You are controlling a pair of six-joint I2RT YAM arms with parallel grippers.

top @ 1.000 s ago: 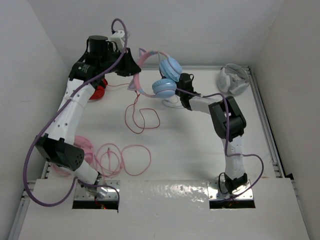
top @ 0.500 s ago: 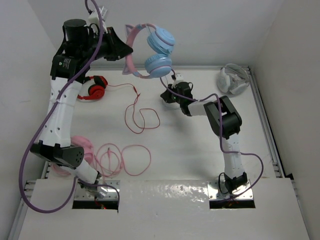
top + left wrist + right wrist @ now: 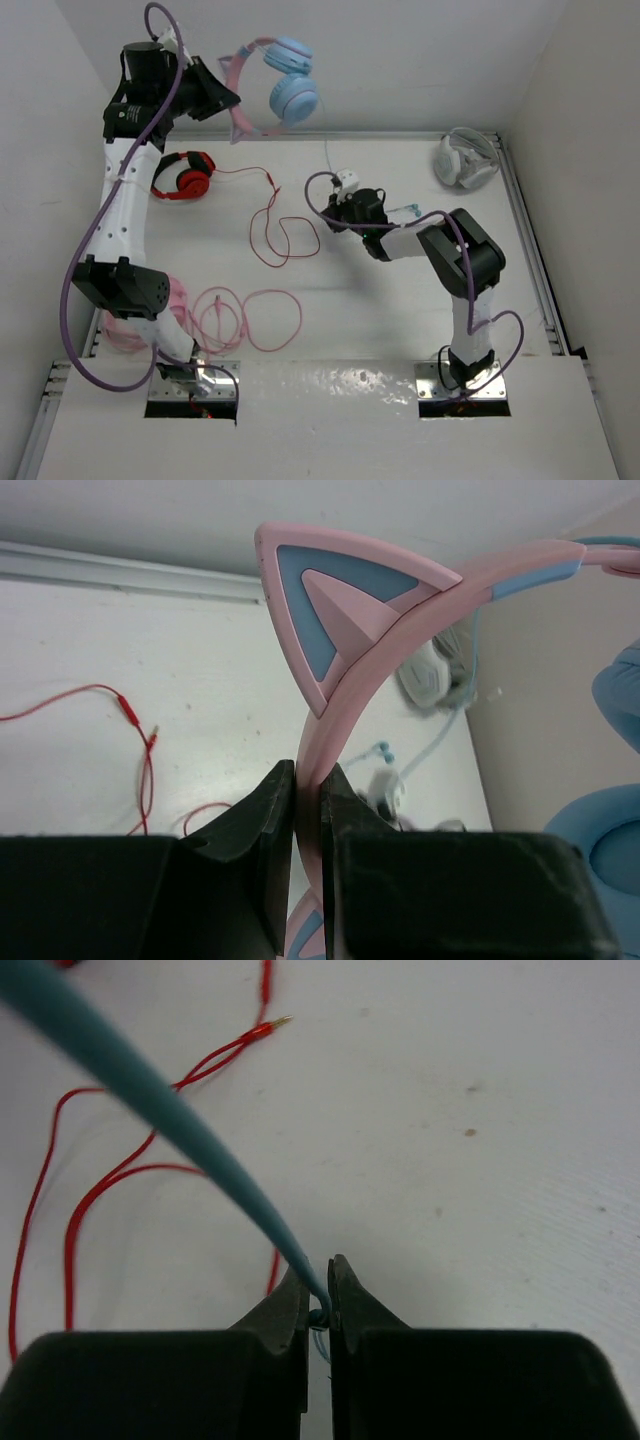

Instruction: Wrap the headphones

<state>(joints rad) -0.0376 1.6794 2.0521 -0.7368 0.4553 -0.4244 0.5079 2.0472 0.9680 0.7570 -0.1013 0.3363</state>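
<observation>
The headphones [image 3: 285, 85], with light blue ear cups and a pink cat-ear headband, hang high above the table's far left. My left gripper [image 3: 228, 102] is shut on the headband [image 3: 400, 610], just below one cat ear [image 3: 330, 600]. The thin light blue cable [image 3: 327, 158] drops from the cups to my right gripper [image 3: 336, 220], low over the table's middle. In the right wrist view, that gripper [image 3: 319, 1282] is shut on the cable [image 3: 150, 1080], pinched at the fingertips. The cable's loose end [image 3: 405, 210] lies beside the right wrist.
Red-and-black headphones [image 3: 183, 177] lie at the far left, and their red cable [image 3: 285, 235] loops across the middle, close to my right gripper. Pink headphones [image 3: 150, 310] and a coiled pink cable [image 3: 250, 320] sit near left. White-grey headphones [image 3: 468, 158] rest in the far right corner.
My left arm has raised the headphones higher and further left. My right gripper has shut on the light blue cable and drawn back toward the table's middle.
</observation>
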